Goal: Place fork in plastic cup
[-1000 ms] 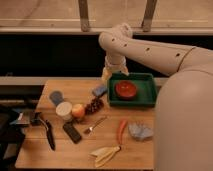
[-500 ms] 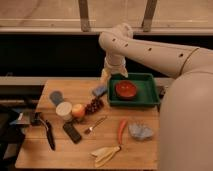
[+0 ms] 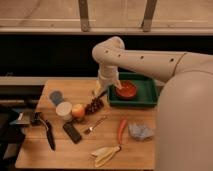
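Gripper (image 3: 100,91): well above the far edge of the table (image 3: 65,155), just beside green tray (image 3: 150,100). Open or closed: open. Nothing visibly held.
Fork (image 3: 95,125): flat on the table, camera-side of gripper, well apart, not yet picked up.
Blue-grey cup (image 3: 56,96): upright, off to gripper's side, behind white cup (image 3: 64,110), mouth up to receive the fork.

Looks like a lab mock-up of a kitchen to me: light wooden surface (image 3: 60,152) under a pale window ledge (image 3: 50,31), with a green plastic tray (image 3: 146,86), round apple (image 3: 78,111) and cream-white cup (image 3: 64,110). The white arm's gripper (image 3: 100,90) hangs just beside the tray.
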